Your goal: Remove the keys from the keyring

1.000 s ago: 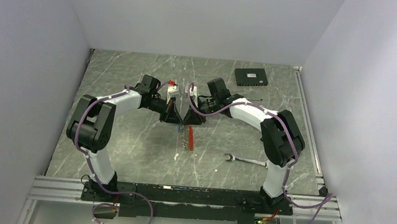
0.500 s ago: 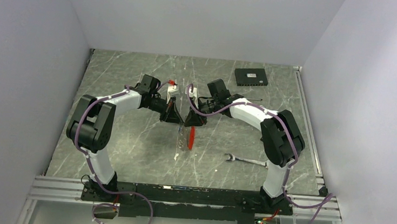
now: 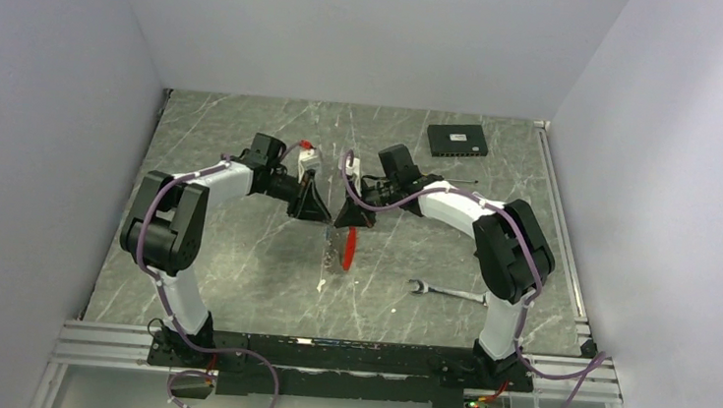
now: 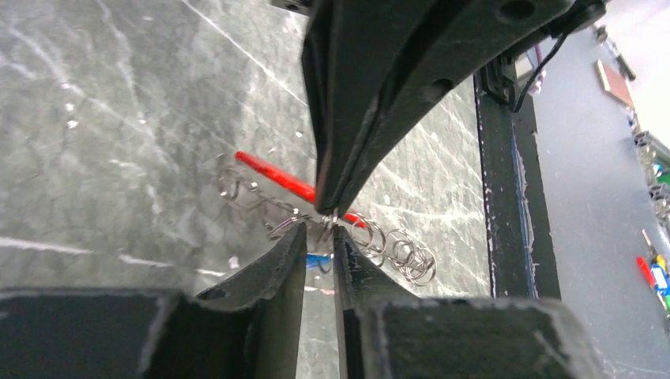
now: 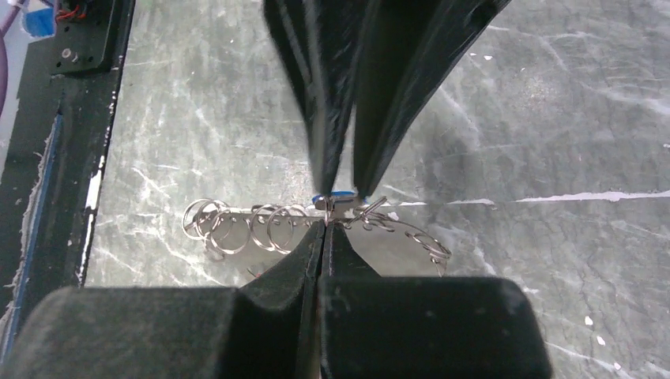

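The keyring (image 5: 237, 225) is a string of thin silvery loops with a red tag (image 3: 349, 247), and it hangs between my two grippers above the table. My right gripper (image 5: 324, 225) is shut on the ring wire; its black fingers come in from the top of the left wrist view (image 4: 332, 207). My left gripper (image 4: 320, 233) faces it tip to tip, jaws a narrow gap apart, with the blue-headed key (image 4: 320, 262) just beyond that gap. The blue head also shows in the right wrist view (image 5: 332, 195). The loops (image 4: 399, 254) and the tag (image 4: 272, 175) trail off sideways. No other keys can be made out.
A silver open-ended wrench (image 3: 446, 292) lies on the marble table to the right of the grippers. A black box (image 3: 457, 139) sits at the back right. The black base rail (image 3: 344, 355) runs along the near edge.
My left gripper has drawn a little to the left and back, but the two grippers are still tip to tip. The red tag has swung slightly. The right arm has stayed in place.
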